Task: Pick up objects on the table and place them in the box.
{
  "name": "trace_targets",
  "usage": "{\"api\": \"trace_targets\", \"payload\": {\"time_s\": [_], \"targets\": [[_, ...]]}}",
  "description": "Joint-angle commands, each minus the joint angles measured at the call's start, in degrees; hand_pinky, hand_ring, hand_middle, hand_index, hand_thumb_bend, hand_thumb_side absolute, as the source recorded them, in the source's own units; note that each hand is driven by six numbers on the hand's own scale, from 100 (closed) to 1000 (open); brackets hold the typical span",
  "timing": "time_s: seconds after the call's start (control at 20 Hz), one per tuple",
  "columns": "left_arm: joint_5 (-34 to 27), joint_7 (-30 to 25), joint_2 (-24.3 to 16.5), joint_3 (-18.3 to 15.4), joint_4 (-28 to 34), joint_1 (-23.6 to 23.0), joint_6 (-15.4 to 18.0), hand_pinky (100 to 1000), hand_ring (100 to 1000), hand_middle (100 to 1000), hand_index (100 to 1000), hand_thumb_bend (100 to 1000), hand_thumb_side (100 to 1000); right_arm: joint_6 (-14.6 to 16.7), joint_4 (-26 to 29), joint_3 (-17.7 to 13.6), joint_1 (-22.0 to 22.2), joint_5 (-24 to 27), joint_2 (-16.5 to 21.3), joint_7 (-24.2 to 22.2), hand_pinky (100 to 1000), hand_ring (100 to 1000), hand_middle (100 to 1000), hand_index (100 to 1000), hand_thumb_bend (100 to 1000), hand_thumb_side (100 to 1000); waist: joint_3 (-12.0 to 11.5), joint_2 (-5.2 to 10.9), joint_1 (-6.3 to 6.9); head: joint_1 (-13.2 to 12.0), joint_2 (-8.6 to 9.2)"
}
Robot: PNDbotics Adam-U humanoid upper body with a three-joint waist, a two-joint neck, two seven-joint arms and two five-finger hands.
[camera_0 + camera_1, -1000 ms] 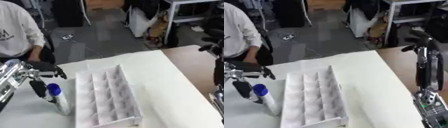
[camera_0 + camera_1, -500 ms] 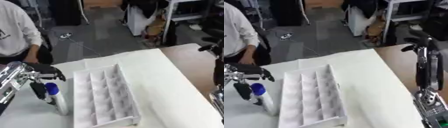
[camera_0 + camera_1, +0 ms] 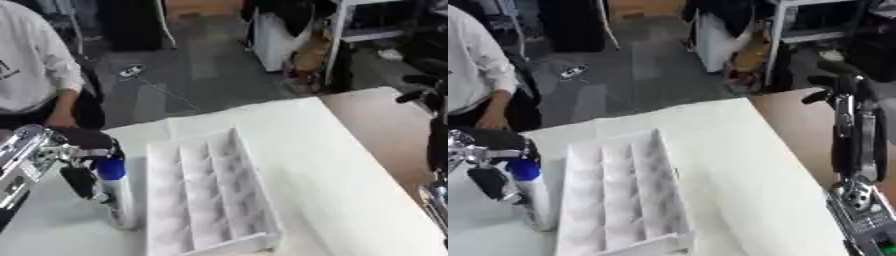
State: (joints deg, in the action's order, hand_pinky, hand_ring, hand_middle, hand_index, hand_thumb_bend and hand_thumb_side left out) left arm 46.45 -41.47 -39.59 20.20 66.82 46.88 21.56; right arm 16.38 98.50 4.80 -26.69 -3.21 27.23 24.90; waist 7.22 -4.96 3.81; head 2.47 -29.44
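Now the left hand (image 3: pixel 79 160) grips the bottle (image 3: pixel 118 197) beside the box (image 3: pixel 206 195).

A matt white box (image 3: pixel 210 192) with thin divider walls that look like plastic sits on a smooth white table (image 3: pixel 341 165). The bottle (image 3: pixel 118 197) has a silvery body and glossy blue cap. The left hand (image 3: pixel 74 165) is black with shiny silver metal.

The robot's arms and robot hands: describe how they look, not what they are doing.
The left arm is shiny silver metal, ending in a black left robot hand. The right arm is black with long silver struts, a round silver joint and a small green mark near its base; the black right robot hand tops it.
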Motion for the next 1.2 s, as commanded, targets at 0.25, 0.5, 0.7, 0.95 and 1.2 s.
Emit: {"api": "trace_targets", "payload": {"time_s": [0.25, 0.5, 0.7, 0.95, 1.2], "targets": [[-0.82, -3.67, -1.29, -0.53, 0.59, 0.48, 5.48, 100, 100, 297, 501, 221, 568, 0.08, 0.75, -0.28, -1.01, 0.27, 0.96, -0.22, 488, 666, 705, 771, 100, 879, -0.25, 0.73, -0.13, -0.28, 0.53], [-1.56, -3.81, -1.32, -0.94, 0.87, 0.32, 4.84, 100, 100, 263, 496, 216, 528, 0.08, 0.57, -0.34, -0.88, 0.37, 0.92, -0.24, 489, 666, 703, 771, 100, 878, -0.35, 0.88, -0.16, -0.21, 0.52], [-2.56, -6.06, -1.4, -1.6, 1.23, 0.33, 2.74, 100, 100, 263, 500, 224, 510, 0.07, 0.48, -0.39, -0.75, 0.54, 0.93, -0.22, 489, 666, 702, 771, 100, 878, -0.43, 1.09, -0.19, -0.13, 0.5], [-4.47, -7.62, -1.87, -3.1, 3.94, 0.6, 0.1, 100, 100, 264, 499, 218, 513, 0.07, 0.36, -0.46, -0.55, 0.75, 0.97, -0.2, 489, 666, 702, 771, 100, 878, -0.7, 1.45, -0.15, 0.01, 0.51], [-6.38, -7.78, -2.26, -4.81, 7.44, 1.26, -1.95, 100, 100, 265, 500, 210, 522, 0.07, 0.25, -0.49, -0.37, 0.87, 0.98, -0.21, 490, 666, 702, 772, 100, 878, -0.93, 1.83, -0.12, 0.2, 0.48]]}}
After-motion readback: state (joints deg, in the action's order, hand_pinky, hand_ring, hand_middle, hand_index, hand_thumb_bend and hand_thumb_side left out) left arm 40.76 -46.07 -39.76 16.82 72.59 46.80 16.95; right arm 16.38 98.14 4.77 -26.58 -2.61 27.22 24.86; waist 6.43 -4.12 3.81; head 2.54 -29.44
